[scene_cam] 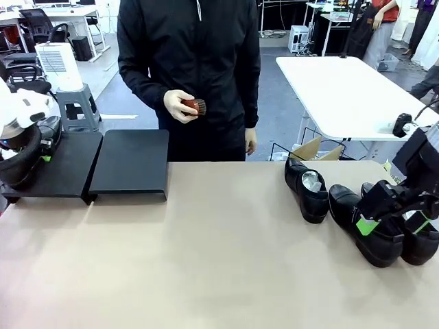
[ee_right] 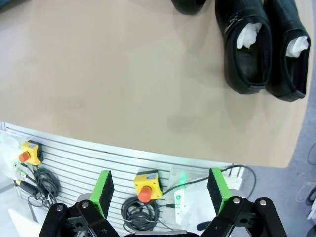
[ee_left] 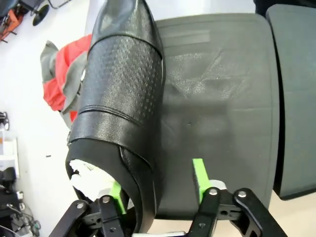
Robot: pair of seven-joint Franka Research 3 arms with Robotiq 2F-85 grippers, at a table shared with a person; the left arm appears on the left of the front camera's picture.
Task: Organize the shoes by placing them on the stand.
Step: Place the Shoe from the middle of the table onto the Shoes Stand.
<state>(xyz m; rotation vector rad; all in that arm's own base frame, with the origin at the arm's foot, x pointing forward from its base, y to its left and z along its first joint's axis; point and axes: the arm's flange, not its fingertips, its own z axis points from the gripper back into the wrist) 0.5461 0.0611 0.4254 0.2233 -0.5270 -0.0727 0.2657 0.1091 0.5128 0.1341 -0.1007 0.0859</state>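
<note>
Now: one shoe on the stand, three waiting on the bench

Nearest me, the left hand (ee_left: 157,180) stands released. One green pad sits inside the heel opening of a shoe (ee_left: 123,89) and the other is clear of the leather, so nothing is gripped. That shoe lies along the outer edge of the stand (ee_left: 217,98), on its left platform; I cannot tell whether it sits fully on. The right hand (ee_right: 158,190) is spread wide and empty, hovering over the bench (scene_cam: 206,260) by the three shoes (scene_cam: 363,226) at its right end, two side by side and one a little apart. I judge this to be the close of one placement. Next I would lift the left hand straight up out of the opening without dragging the shoe, then bring the right hand down over a heel collar. Across the bench, a person's hand (scene_cam: 180,106) holds a small reddish-brown thing (scene_cam: 195,106).
</note>
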